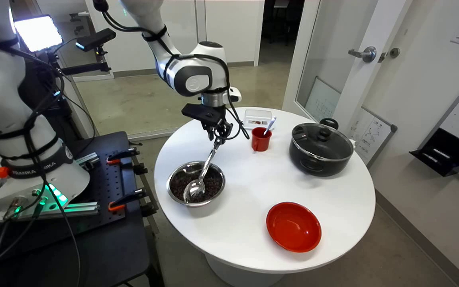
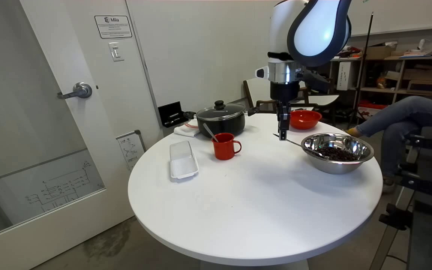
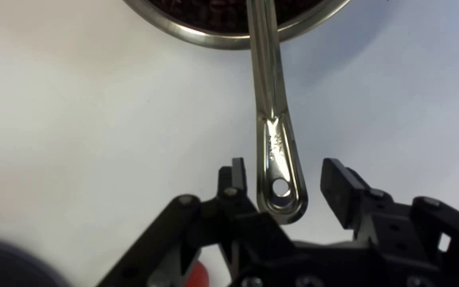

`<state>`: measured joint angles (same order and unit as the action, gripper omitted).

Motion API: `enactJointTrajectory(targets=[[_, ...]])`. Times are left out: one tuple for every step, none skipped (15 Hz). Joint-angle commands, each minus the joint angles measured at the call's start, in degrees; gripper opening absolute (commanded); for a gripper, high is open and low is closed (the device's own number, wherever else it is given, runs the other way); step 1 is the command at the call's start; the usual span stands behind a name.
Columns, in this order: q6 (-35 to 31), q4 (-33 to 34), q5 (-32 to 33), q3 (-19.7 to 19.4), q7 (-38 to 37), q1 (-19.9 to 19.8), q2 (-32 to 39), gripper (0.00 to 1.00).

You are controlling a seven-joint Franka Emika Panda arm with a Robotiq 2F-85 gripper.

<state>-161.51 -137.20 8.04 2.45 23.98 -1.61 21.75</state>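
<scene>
Pincer [image 3: 285, 179] spread at wrist-view lower center, gaps flanking steel serving spoon [image 3: 269, 95] handle, white surface [image 3: 114, 131] extending left and right, mixing bowl [image 3: 213, 41] cut off at top edge, lower-left dark object [image 3: 6, 267] blurred

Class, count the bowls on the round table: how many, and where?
2 on the table: the metal bowl, holding beans and a spoon, nearer the robot base; the red bowl, farther from it. None seems hidden.

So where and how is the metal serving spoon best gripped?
Likely the holed handle end of the serving spoon, from above, pinching across its width: it juts out past the steel bowl, narrow enough to sit inside the open end effector.
</scene>
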Motion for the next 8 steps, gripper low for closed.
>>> enactJointTrajectory(targets=[[-0.4, 0.0, 1.8, -0.2, -1.6, 0.0, -0.4, 0.78], [-0.4, 0.0, 1.8, -0.2, -1.6, -0.1, -0.4, 0.81], [-0.4, 0.0, 1.7, -0.2, -1.5, -0.1, -0.3, 0.84], [-0.8, 0.0, 1.8, -0.3, -1.6, -0.1, -0.1, 0.87], [-1.1, 0.0, 2.4, -0.9, -2.5, 0.5, 0.1, 0.86], [-2.1, 0.0, 4.9, -3.3, -5.6, 2.9, 0.6, 0.86], [-3.5, -0.1, 8.7, -6.5, -9.5, 5.9, 1.0, 0.85], [-5.0, 0.0, 13.9, -10.9, -14.9, 9.8, 1.3, 0.83]])
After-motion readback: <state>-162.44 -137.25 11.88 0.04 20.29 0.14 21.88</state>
